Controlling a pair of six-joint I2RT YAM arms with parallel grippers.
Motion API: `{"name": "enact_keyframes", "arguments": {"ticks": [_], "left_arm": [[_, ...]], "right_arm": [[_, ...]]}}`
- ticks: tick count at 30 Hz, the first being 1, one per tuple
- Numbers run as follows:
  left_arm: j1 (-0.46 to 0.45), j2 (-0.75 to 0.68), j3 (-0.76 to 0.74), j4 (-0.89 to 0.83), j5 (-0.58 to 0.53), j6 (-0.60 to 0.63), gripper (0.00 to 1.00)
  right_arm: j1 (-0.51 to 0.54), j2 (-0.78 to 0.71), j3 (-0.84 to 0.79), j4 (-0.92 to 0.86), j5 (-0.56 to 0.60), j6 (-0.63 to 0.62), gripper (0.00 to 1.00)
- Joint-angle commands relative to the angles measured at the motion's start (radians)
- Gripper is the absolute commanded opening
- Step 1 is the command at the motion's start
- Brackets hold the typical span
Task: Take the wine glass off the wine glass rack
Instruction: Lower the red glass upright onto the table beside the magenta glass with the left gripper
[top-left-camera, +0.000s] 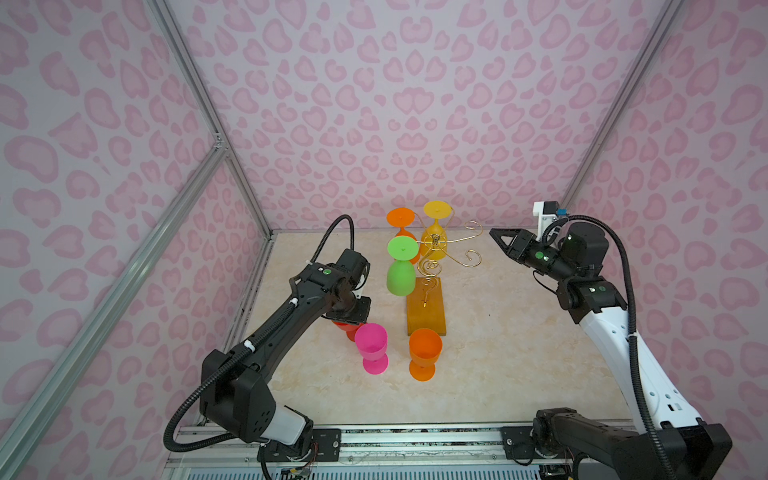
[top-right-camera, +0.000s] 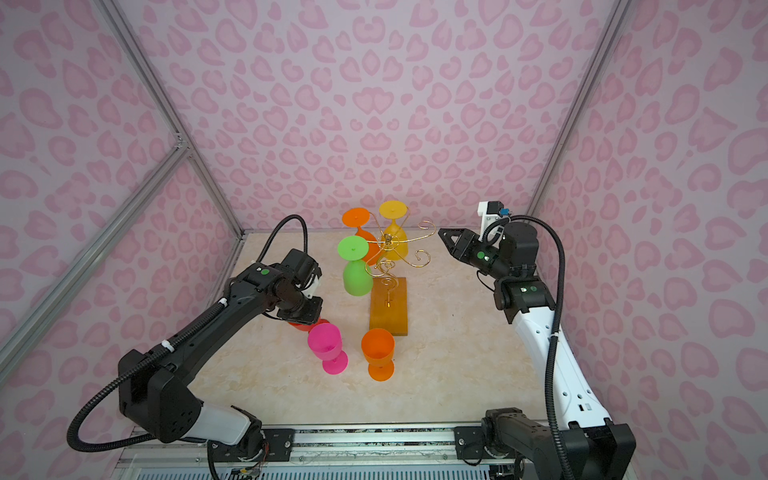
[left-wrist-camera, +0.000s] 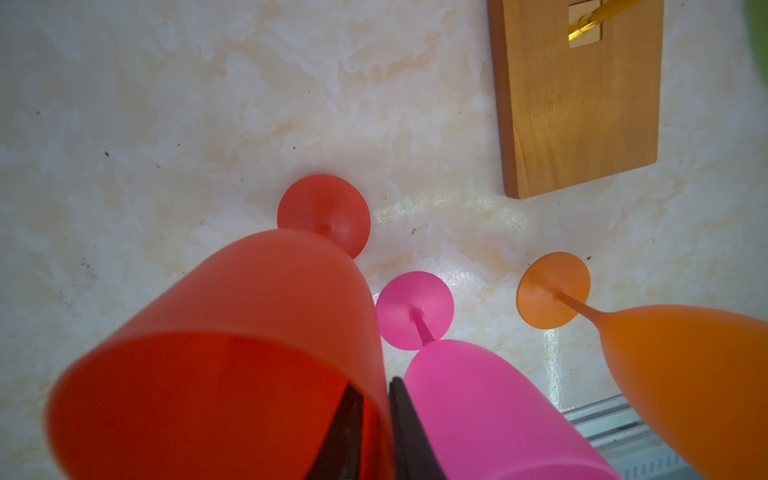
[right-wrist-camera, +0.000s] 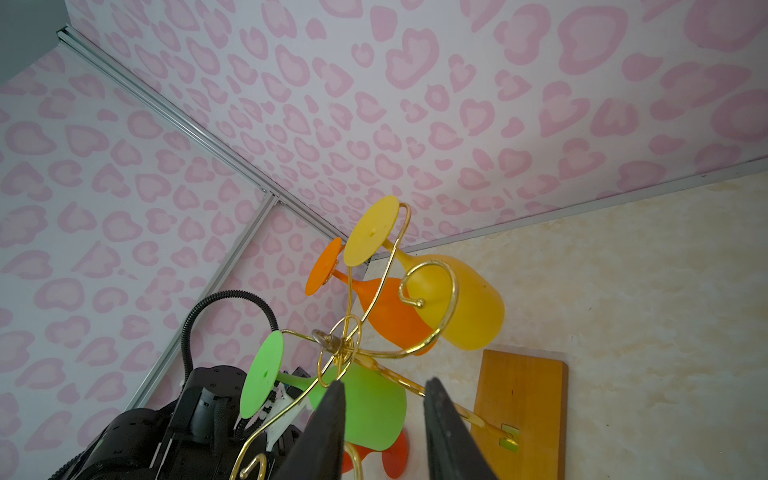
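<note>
The gold wire wine glass rack (top-left-camera: 434, 243) stands on its amber base (top-left-camera: 426, 309) (left-wrist-camera: 582, 108) mid-table. Three wine glasses hang upside down from it: green (top-left-camera: 401, 268) (right-wrist-camera: 370, 409), orange (top-left-camera: 401, 218) and yellow (top-left-camera: 435, 212) (right-wrist-camera: 461, 303). A red wine glass (left-wrist-camera: 232, 353) stands upright on the table left of the base. My left gripper (left-wrist-camera: 374, 384) straddles its rim, one finger inside the bowl and one outside, close together; whether they still press the wall is unclear. My right gripper (top-left-camera: 495, 233) (right-wrist-camera: 384, 386) hovers open and empty to the right of the rack's arms.
A pink glass (top-left-camera: 371, 347) (left-wrist-camera: 490, 407) and an orange glass (top-left-camera: 424, 353) (left-wrist-camera: 685, 374) stand upright in front of the rack, the pink one right beside the red glass. Pink patterned walls with aluminium posts enclose the table. A metal rail (top-left-camera: 415, 440) runs along the front edge.
</note>
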Motion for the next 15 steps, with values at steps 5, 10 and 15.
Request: {"name": "enact_keyframes", "arguments": {"ticks": [5, 10, 15], "left_arm": [[-0.006, 0.007, 0.012, -0.023, 0.003, 0.007, 0.26], [-0.014, -0.011, 0.063, -0.027, -0.001, 0.0, 0.31], [-0.025, -0.041, 0.099, -0.032, -0.005, -0.011, 0.35]], "right_arm": [[-0.005, 0.002, -0.013, 0.021, -0.011, 0.0, 0.33], [-0.01, 0.0, -0.017, 0.022, -0.012, 0.002, 0.33], [-0.011, -0.001, -0.027, 0.03, -0.015, 0.008, 0.33]]}}
